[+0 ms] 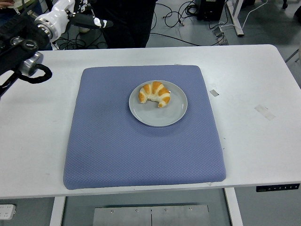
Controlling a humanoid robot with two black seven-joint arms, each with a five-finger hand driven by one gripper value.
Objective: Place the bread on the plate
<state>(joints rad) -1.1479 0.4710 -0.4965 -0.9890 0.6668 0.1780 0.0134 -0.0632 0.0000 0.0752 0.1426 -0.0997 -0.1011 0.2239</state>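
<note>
A golden croissant [154, 93] lies on the grey plate [160, 116], which rests on the blue mat [141, 146]. My left hand [82, 18] is high at the top left, well away from the plate, with its fingers stretched out and nothing in them. The black left arm [21, 44] runs off the left edge. The right arm is out of view.
The white table [254, 94] carries two small tape marks [214, 92] to the right of the mat. People stand beyond the far edge at the top left [122, 23]. Cables lie on the floor behind the table.
</note>
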